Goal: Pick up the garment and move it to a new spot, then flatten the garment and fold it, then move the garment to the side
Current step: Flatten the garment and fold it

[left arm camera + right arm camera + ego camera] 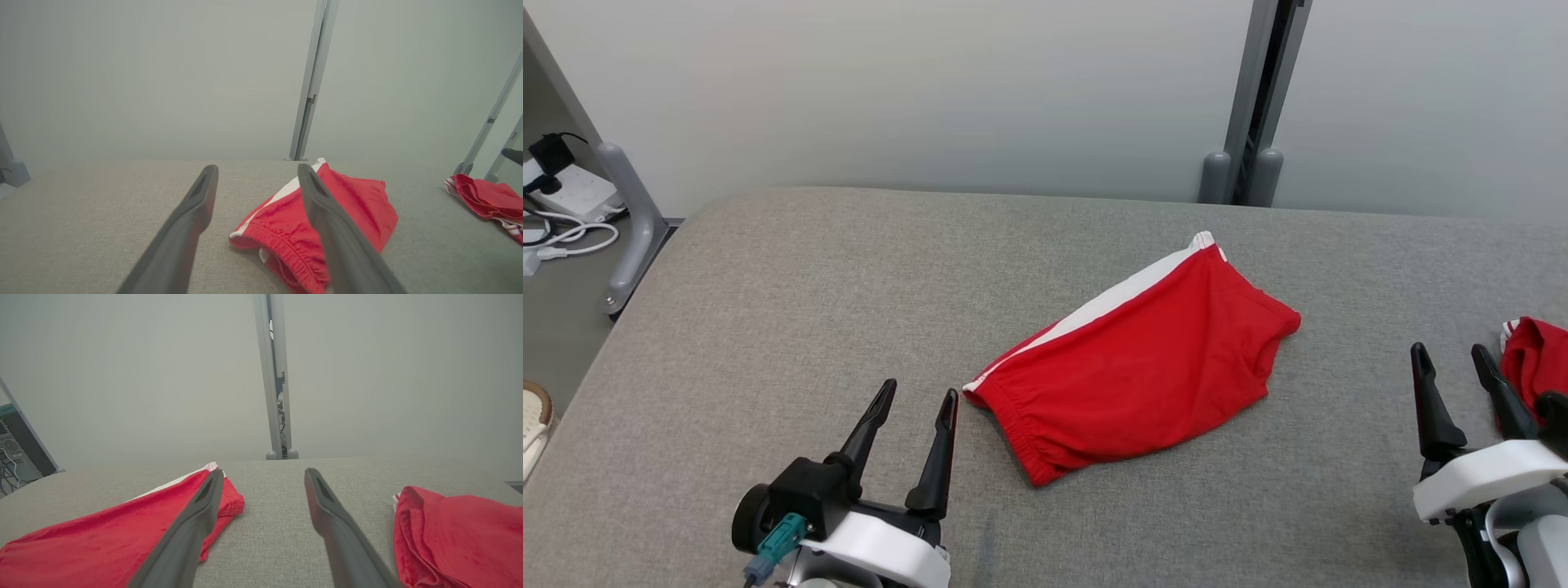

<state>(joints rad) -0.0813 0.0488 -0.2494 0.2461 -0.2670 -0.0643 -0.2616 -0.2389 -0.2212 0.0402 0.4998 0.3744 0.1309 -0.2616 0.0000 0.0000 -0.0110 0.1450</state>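
Note:
The garment (1139, 359) is a pair of red shorts with a white side stripe, lying folded in half and slanted across the middle of the grey padded table (809, 286). Its elastic waistband faces the near left. My left gripper (918, 398) stands open just left of the waistband, apart from it, with nothing between its fingers. In the left wrist view the garment (282, 220) lies beyond the right finger. My right gripper (1451, 354) is open at the near right, empty, with the garment (102, 543) to its left in the right wrist view.
A second red garment (1535, 359) lies bunched at the table's right edge, right beside my right gripper; it shows as the red garment (457, 539) and the red garment (486, 200) in the wrist views. A grey post (1250, 106) stands behind the table. Cables and a power strip (564, 196) lie on the floor at the left.

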